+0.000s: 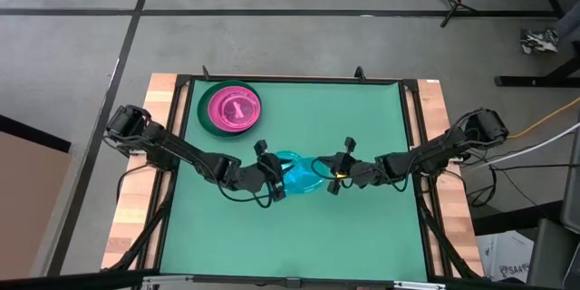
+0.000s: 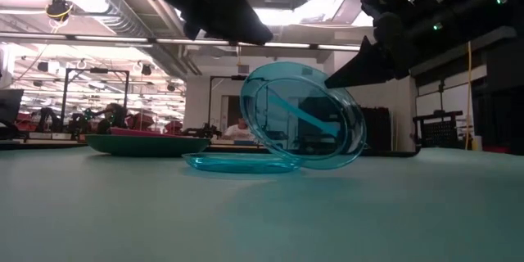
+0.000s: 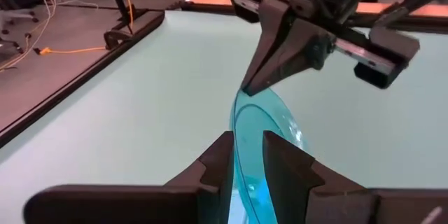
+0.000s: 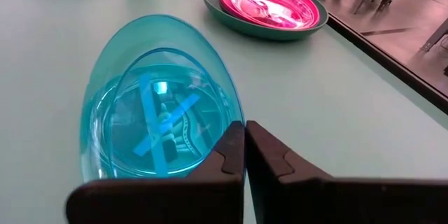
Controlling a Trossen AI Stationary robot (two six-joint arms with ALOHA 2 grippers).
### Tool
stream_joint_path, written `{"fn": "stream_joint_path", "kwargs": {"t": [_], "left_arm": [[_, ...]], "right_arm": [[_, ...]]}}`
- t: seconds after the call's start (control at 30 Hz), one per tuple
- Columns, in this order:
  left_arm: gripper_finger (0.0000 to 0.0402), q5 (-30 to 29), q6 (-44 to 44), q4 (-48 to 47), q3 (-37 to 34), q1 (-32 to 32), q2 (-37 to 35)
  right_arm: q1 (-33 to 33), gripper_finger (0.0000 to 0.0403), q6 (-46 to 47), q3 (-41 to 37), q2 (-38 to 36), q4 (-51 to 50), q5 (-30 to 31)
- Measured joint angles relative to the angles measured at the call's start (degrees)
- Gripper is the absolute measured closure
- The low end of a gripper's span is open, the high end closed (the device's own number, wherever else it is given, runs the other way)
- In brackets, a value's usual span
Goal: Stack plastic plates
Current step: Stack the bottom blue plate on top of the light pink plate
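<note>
Well, we had a tilted cyan plate [image 2: 304,115] pinched at its rim from one side only: our left gripper [image 1: 276,184] had its fingers [image 3: 280,171] narrowly parted around one edge, our right gripper [image 1: 332,178] had its fingers [image 4: 231,155] clamped tight on the opposite edge. We judged the lean was meant to drop it onto the flat cyan plate [image 2: 237,162] lying just beneath. Off at the far corner, the pink plate [image 1: 234,108] sat nested in the dark green plate [image 1: 203,118]. Around it all, the green counter [image 1: 362,236] lay bare, with a bright workshop beyond.
</note>
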Motion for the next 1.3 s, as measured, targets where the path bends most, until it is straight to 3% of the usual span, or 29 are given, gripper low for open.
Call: {"fn": "stream_joint_path", "kwargs": {"t": [0.27, 0.57, 1.07, 1.3], "left_arm": [[0.0331, 0.1, -0.7, -1.2, 0.0, 0.0, 0.0], [0.0331, 0.9, -8.9, -5.6, 0.0, 0.0, 0.0], [0.0331, 2.2, -9.4, -6.5, 0.0, 0.0, 0.0], [0.0331, 2.2, -14.3, -10.0, 0.0, 0.1, 0.0]], "right_arm": [[0.0, 0.0403, 0.0, 0.0, 0.0, 0.1, 0.0], [0.0, 0.0403, -1.1, 0.0, 0.0, 2.5, 0.0], [0.0, 0.0403, -1.2, 0.0, 0.0, 3.3, 0.0], [0.0, 0.0403, -1.2, 0.0, 0.0, 3.9, 0.0]]}}
